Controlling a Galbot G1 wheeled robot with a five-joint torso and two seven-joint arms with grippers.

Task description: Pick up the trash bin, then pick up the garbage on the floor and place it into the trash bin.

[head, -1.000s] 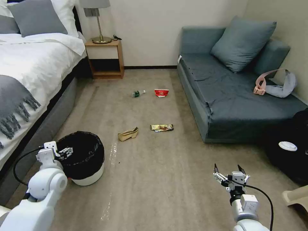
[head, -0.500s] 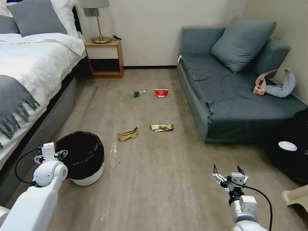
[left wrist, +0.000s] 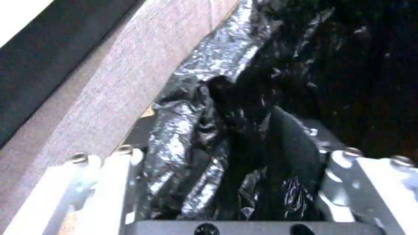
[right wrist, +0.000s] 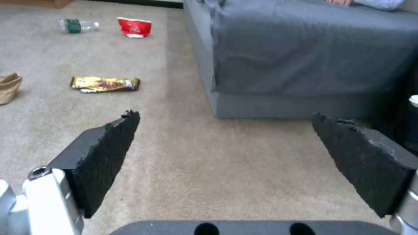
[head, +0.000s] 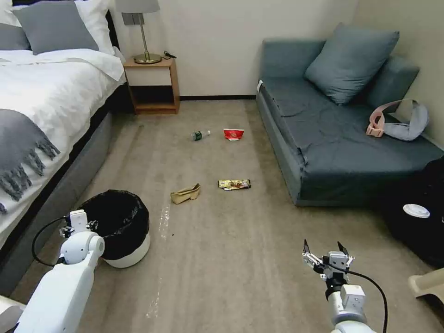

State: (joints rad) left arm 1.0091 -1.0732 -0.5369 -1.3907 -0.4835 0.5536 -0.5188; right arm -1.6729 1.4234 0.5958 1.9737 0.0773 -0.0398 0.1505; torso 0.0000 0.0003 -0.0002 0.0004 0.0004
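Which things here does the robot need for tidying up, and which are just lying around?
For the job: trash bin, left hand at its rim, paper bag, snack wrapper, bottle, red carton, right hand waiting, open.

Just there: bed, sofa, nightstand, lamp.

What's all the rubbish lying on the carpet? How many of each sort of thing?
Crumpled brown paper bag: 1
Gold snack wrapper: 1
Clear bottle with green label: 1
Red-and-white carton: 1
Total: 4 pieces, all on the floor, none in the trash bin.
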